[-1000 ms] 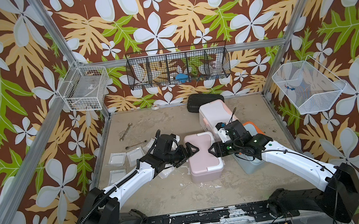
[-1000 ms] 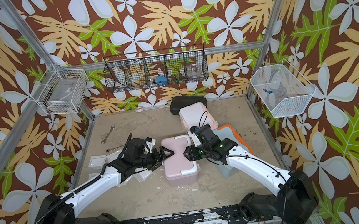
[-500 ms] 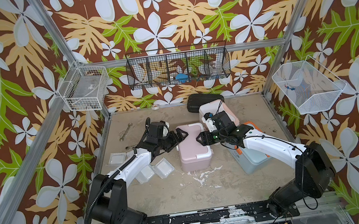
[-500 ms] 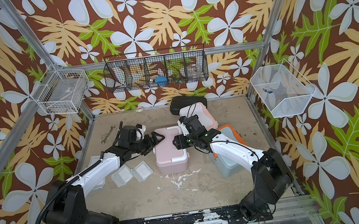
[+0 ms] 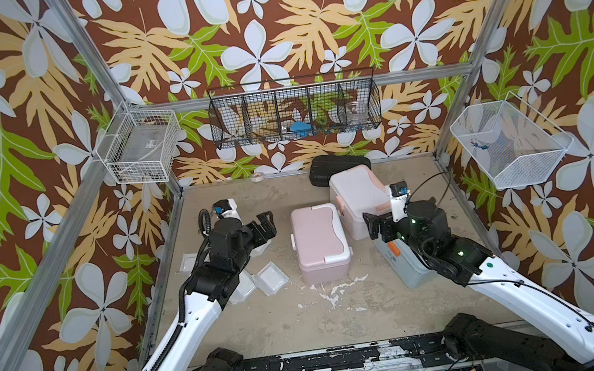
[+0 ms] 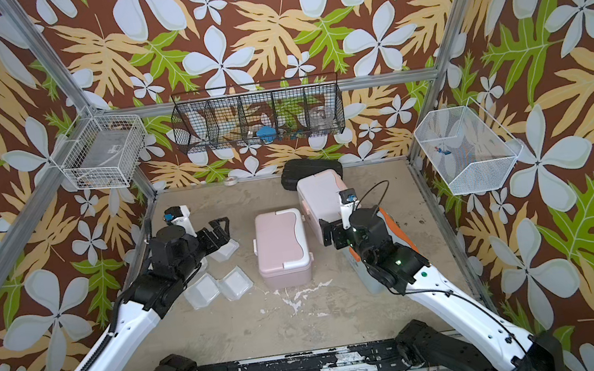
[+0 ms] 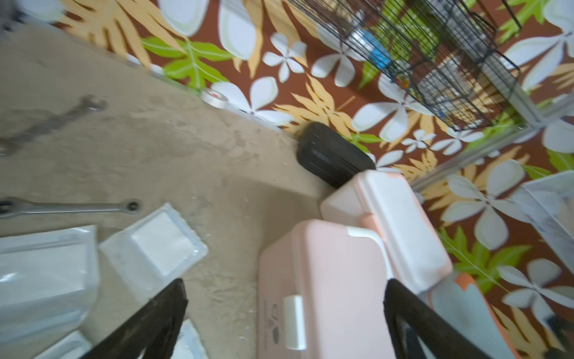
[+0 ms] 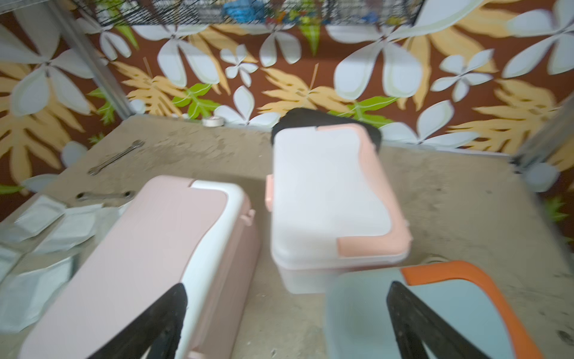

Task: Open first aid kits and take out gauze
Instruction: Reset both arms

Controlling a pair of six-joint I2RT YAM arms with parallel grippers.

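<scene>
We see the pink kit [image 5: 318,236] standing in the middle of the worktop [image 5: 268,328], its lid down and its white latch facing left, towards the gauze packets. Just behind it and to its right sits the white and peach kit [image 5: 354,194], also shut, with the black case [image 5: 324,168] just behind that, by the back wall. The blue and orange kit [image 8: 354,310] lies nearest the right arm and is largely hidden under it in both top views.

Our left gripper [image 5: 267,226] hovers beside the pink kit's left side, apart from it, its fingers [image 7: 161,314] spread wide and holding nothing. Our right gripper [image 5: 370,223] hangs near the pink kit's right side, its fingers [image 8: 161,320] likewise spread and empty.

The gauze packets [image 6: 236,281] lie out on the worktop to the left of the pink kit, several of them together under and around the left arm. Two wrenches [image 7: 68,206] rest beyond them, and a tape roll [image 5: 258,176] sits by the back wall.
</scene>
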